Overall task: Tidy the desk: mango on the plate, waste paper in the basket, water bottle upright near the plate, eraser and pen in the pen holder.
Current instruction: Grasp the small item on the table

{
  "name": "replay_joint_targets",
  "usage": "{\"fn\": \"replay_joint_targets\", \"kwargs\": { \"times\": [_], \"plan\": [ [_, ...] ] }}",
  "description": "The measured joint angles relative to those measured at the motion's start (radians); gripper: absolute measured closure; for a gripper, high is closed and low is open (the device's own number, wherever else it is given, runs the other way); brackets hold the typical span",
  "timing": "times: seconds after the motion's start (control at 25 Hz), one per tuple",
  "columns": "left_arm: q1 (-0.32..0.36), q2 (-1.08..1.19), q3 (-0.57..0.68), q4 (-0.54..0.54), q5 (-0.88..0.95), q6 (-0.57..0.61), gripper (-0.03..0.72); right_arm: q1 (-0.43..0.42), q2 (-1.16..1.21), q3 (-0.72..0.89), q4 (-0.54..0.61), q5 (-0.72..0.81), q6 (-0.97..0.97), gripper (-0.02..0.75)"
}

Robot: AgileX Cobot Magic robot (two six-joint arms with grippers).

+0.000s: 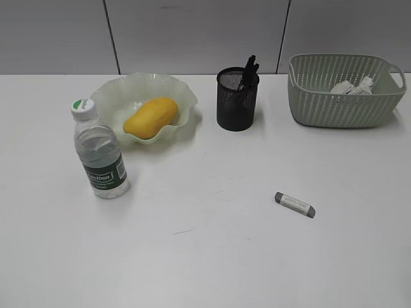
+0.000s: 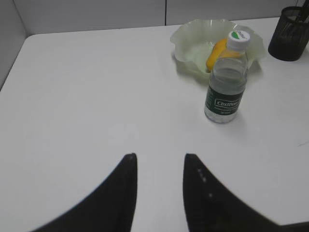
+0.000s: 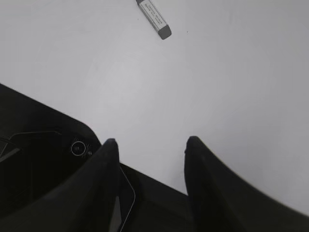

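Bright, even overhead light leaves soft shadows on the desk (image 1: 205,256); wrist views look slightly soft.

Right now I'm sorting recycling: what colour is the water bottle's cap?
White with a green patch, clearest in the left wrist view.

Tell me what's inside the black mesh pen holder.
A dark pen sticks up out of the pen holder. The mesh wall hides its lower part and anything else inside. The eraser lies out on the desk.

Water bottle (image 2: 225,86) label: possibly "C'estbon"; eraser print illegible.
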Motion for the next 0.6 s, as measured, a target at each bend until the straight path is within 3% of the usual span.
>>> {"fn": "replay_joint_targets", "kwargs": {
  "times": [0.16, 0.36, 0.6],
  "plan": [
    [0.0, 0.079, 0.0, -0.01, -0.001, 0.045, 0.446, 0.0, -0.28, 0.041, -0.008, 0.051, 0.004, 0.381],
    [0.0, 0.271, -0.025, -0.099, -0.069, 0.183, 0.447, 0.0, -0.557, 0.043, -0.024, 0.058, 0.006, 0.419],
    [0.0, 0.566, -0.106, -0.261, -0.255, 0.435, 0.447, 0.0, -0.719, 0.07, -0.049, 0.115, 0.043, 0.472]
  ]
}}
